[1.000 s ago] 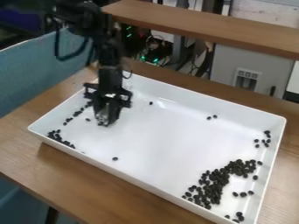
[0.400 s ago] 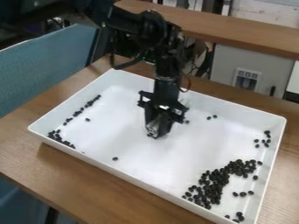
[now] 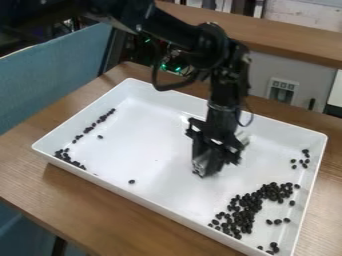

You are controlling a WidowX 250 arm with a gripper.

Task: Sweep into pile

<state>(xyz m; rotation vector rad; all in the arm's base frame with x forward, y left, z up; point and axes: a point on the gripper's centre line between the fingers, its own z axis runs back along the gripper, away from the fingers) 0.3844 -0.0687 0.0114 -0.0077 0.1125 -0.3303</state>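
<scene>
Judged at the gathering step, only part complete. Found massed at lower right in the shallow white rectangular tray point(image 3: 163, 150): the main pile of small black bean-like pieces point(image 3: 248, 207), loose at its edges. Noted outside it: a line of black pieces point(image 3: 88, 130) along the left wall, a cluster point(image 3: 69, 158) near the left corner, a lone piece point(image 3: 131, 181) by the near wall, a few stragglers point(image 3: 300, 161) by the right wall. To call the sweep finished, bring these in. Judged as next move: keep the held bar low in the tray and push on across toward the pile, slowly, to avoid scattering.

Recorded for pose: jointed black arm point(image 3: 217, 50) entering from upper left, bent at the elbow, wrist hanging nearly upright; black gripper point(image 3: 208, 167) pointing down, low inside the tray, apart from the pile. Jaws gripping a silver bar.
</scene>
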